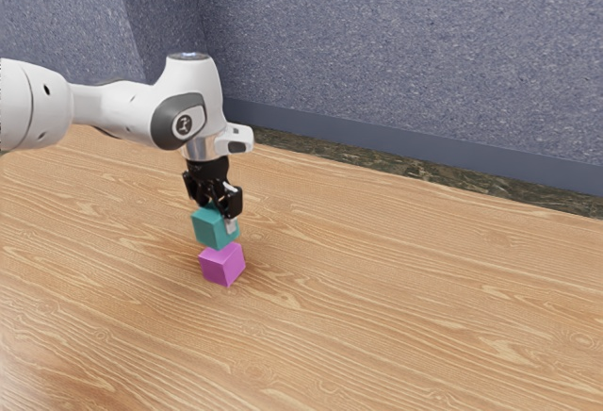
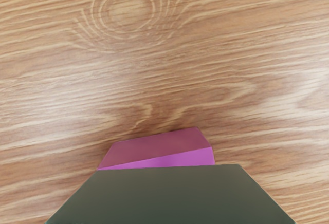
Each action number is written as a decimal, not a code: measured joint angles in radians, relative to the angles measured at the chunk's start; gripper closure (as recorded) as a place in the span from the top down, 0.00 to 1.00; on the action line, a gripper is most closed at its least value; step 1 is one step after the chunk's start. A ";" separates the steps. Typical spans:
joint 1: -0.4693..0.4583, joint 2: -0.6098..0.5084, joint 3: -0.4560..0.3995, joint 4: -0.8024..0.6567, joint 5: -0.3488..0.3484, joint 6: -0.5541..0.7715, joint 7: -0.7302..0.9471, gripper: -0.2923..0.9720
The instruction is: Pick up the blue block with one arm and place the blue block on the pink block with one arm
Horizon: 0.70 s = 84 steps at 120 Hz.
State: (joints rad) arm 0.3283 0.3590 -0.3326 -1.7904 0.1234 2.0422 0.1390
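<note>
Bare wood-grain table (image 1: pixel 396 336) lies nearest, and a little farther back the pink block (image 1: pixel 222 264) sits on it with the blue block (image 1: pixel 214 227) directly over it, so close I cannot tell whether they touch. Black fingers (image 1: pixel 232 202) clamp the blue block from two sides, so this looks like the placing step; next would be a short straight lowering if there is a gap, then letting go without nudging the stack. Being a cube, the blue block has no long axis; it hangs about level, corners turned much like the pink one's.
</note>
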 joint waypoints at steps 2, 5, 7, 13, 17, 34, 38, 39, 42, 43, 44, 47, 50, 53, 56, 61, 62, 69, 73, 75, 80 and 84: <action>0.000 0.002 0.000 0.001 0.000 0.000 0.001 0.53; 0.001 0.004 0.001 0.001 -0.001 0.001 0.002 0.53; 0.001 0.005 0.001 0.001 -0.001 0.001 0.002 0.53; 0.001 0.010 0.002 0.001 -0.001 0.002 0.003 0.53; 0.002 0.013 0.002 0.001 -0.002 0.002 0.003 0.53; 0.012 0.017 0.008 0.000 -0.003 0.003 0.000 0.53; 0.015 0.017 0.008 0.000 -0.003 0.004 -0.001 0.53; 0.015 0.017 0.008 0.000 -0.003 0.004 -0.001 0.53; 0.016 0.017 0.009 0.000 -0.003 0.004 -0.001 0.53; 0.016 0.018 0.009 0.000 -0.003 0.004 -0.002 0.53; 0.016 0.019 0.009 0.000 -0.003 0.004 -0.002 0.53; 0.016 0.020 0.009 0.000 -0.003 0.004 -0.003 0.53; 0.017 0.022 0.009 0.000 -0.003 0.004 -0.004 0.53; 0.016 0.022 0.009 0.000 -0.003 0.004 -0.006 0.53; 0.016 0.023 0.009 0.000 -0.003 0.004 -0.009 0.53; 0.016 0.023 0.010 -0.001 -0.003 0.005 -0.013 0.53; 0.016 0.023 0.010 -0.001 -0.003 0.005 -0.014 0.53; 0.016 0.018 0.010 -0.008 -0.004 0.005 -0.021 0.53; 0.015 0.013 0.010 -0.014 -0.004 0.005 -0.025 0.53; 0.014 0.011 0.010 -0.016 -0.004 0.005 -0.027 0.53; 0.011 0.007 0.010 -0.019 -0.004 0.005 -0.031 0.53; 0.008 0.004 0.009 -0.022 -0.004 0.005 -0.035 0.53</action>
State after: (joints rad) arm 0.3367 0.3628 -0.3232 -1.8121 0.1199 2.0470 0.1041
